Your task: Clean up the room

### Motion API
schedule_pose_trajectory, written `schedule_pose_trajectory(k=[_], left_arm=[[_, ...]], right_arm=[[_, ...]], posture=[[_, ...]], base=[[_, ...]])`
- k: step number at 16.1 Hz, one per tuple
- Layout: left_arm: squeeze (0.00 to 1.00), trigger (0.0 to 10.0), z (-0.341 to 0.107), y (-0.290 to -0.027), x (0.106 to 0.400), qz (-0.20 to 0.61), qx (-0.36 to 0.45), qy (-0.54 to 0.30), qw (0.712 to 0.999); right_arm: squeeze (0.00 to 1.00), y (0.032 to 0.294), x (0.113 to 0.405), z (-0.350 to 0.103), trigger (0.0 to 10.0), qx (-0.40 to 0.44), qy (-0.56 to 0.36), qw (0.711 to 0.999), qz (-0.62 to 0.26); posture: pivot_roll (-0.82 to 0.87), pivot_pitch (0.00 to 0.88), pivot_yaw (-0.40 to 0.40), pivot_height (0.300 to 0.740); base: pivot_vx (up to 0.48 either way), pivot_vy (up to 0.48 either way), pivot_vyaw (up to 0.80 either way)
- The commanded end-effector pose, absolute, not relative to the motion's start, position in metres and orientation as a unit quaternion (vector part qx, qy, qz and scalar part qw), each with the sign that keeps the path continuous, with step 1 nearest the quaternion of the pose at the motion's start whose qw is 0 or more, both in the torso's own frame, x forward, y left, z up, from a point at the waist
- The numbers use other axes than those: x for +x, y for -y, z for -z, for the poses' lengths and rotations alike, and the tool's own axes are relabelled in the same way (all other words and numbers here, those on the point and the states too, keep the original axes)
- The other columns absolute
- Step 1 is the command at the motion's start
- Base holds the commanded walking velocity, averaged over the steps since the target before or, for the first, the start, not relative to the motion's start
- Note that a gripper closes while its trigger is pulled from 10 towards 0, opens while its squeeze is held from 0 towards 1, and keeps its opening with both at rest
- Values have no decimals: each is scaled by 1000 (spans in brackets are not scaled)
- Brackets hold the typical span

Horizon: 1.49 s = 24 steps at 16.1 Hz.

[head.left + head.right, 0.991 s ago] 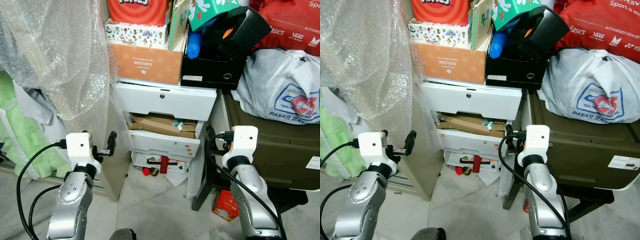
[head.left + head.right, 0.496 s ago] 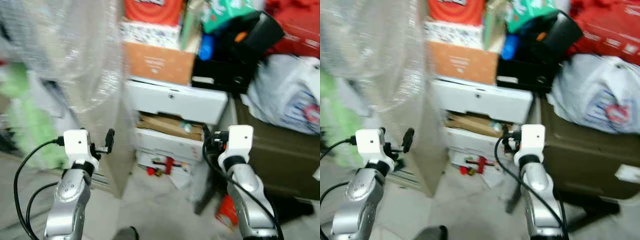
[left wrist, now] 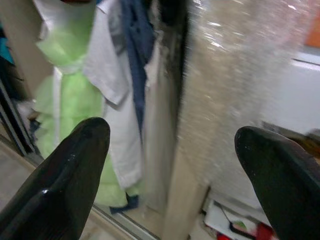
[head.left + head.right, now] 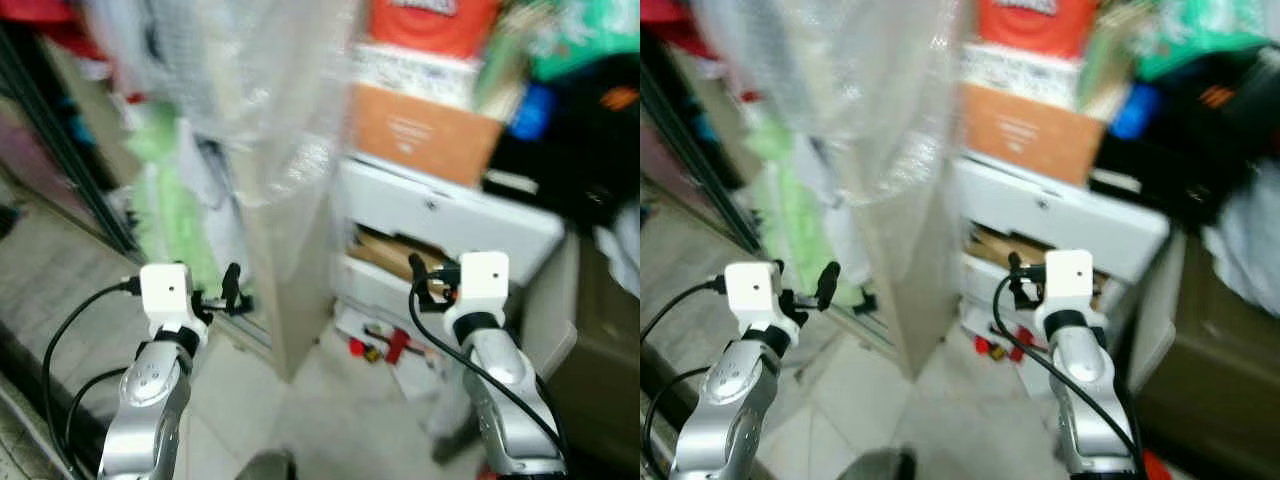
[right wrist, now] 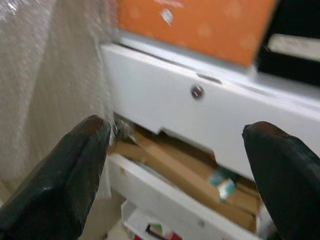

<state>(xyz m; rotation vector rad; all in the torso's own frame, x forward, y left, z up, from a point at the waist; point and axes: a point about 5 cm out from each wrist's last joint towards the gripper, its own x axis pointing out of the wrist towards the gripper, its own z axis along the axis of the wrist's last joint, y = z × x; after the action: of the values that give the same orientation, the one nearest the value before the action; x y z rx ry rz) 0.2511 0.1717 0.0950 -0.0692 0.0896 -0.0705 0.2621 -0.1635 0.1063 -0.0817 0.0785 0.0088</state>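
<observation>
The picture is blurred. A white drawer unit (image 4: 450, 215) stands ahead to the right, its middle drawer open with flattened cardboard (image 5: 165, 160) inside. Small red items (image 4: 385, 345) lie on the floor below it. An orange box (image 4: 420, 135) and other boxes are stacked on top. My left gripper (image 4: 232, 288) is open in the air before a tall beige panel (image 3: 170, 150) draped in bubble wrap (image 4: 270, 80). My right gripper (image 4: 420, 272) is open too, held in front of the open drawer. Neither holds anything.
Green and white clothes (image 4: 185, 200) hang left of the panel. A dark door frame (image 4: 60, 140) runs along the far left over a grey floor. A dark bin (image 4: 610, 330) sits at the right edge. Pale tiles (image 4: 320, 410) lie between my arms.
The camera has swung to the left, so the drawers and boxes now sit further right and the door frame has come into view. Both arms keep their pose.
</observation>
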Motion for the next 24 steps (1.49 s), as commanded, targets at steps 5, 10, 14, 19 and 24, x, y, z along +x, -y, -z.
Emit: schedule_pose_trajectory(k=[5,10,14,19,24], left_arm=[[0,10000,-94,-173,251,36,-36,-51,997],[0,10000,-93,-172,251,37,-36,-52,997],[0,10000,-93,-171,252,39,-38,-53,997],[0,10000,-93,-169,251,39,-39,-54,997],[0,10000,-92,-168,252,40,-41,-55,997]], right_arm=[[0,161,263,-109,10000,-37,-34,999,-10],[0,162,263,-110,10000,-40,-34,999,-11],[0,162,263,-110,10000,-43,-33,998,-11],[0,162,263,-110,10000,-49,-32,998,-15],[0,163,264,-109,10000,-50,-33,998,-16]], posture=[[29,0,-5,740],[29,0,-9,740],[26,0,-10,740],[25,0,-13,740],[23,0,-14,740]], base=[[0,0,800],[0,0,799],[0,0,0],[0,0,800],[0,0,800]])
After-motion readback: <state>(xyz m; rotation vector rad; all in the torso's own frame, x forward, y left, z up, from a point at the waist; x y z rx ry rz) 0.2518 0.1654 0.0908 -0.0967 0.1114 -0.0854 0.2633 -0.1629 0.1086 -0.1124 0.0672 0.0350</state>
